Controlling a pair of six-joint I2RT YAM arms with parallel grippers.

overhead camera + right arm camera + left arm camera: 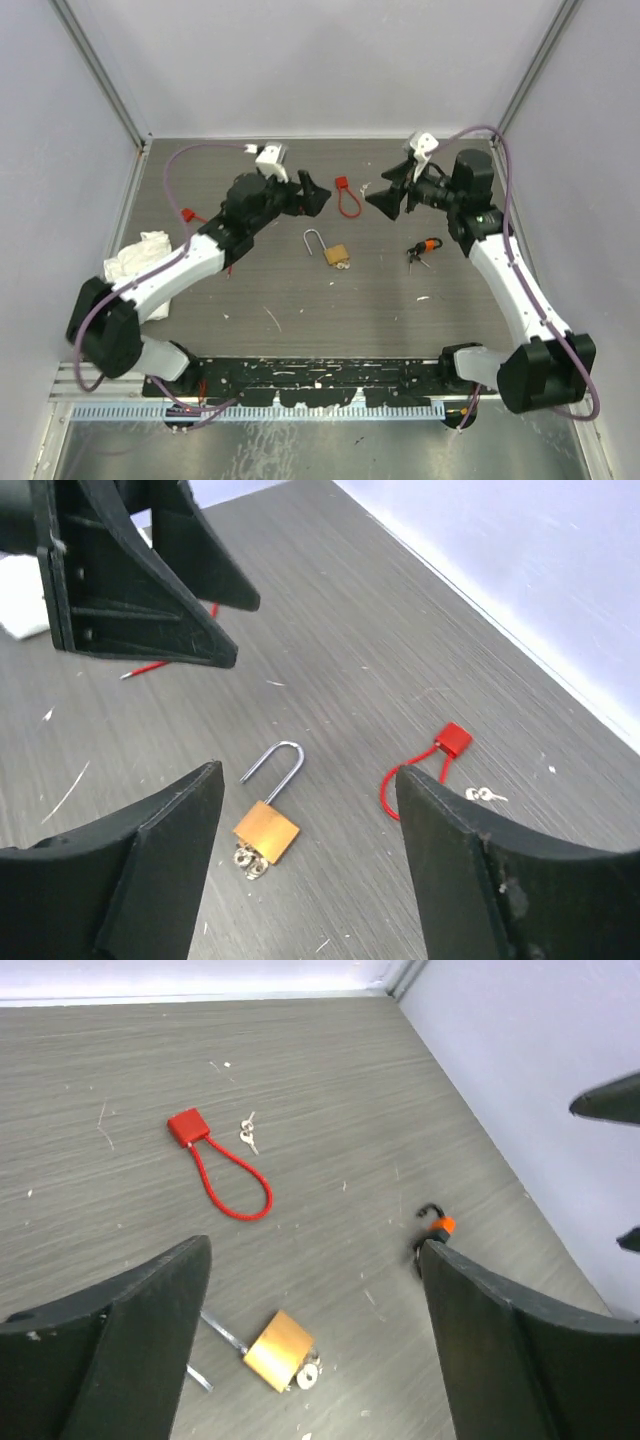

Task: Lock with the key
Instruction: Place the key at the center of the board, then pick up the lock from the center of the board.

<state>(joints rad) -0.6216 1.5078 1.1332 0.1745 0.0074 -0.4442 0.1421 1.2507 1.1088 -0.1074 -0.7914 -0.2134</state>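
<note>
From where I stood, the grey desk (300, 320) was boxed in by pale walls at 9, 12 and 3 o'clock, and its near edge at 6 o'clock was taken up by the black rail (300, 372) carrying both arm bases. The left end effector (314, 194) hung above the far half of the desk with its fingers spread wide and nothing between them. The right end effector (390, 188) faced it from the 3 o'clock side, likewise gaping and holding nothing. Between the two tips, just toward 12 o'clock, lay a red cable lock (347, 199), with a small silver pair of keys (365, 188) just beside it. The brass padlock (337, 254) lay flat near the middle of the desk, its shackle swung open and pointing toward 11 o'clock, with some small silver bits at its base that I could not make out. The key (417, 259), a tiny dark-headed bunch with an orange tag (430, 244) at its 12 o'clock end, lay on the desk at 3 o'clock from the padlock, well apart from it, between the padlock and the right arm's white forearm. A crumpled white cloth (138, 257) sat against the left arm at the 9 o'clock side. The widest open stretch of desk ran from the padlock toward 6 o'clock, between the two arms, marked only by white flecks.
</note>
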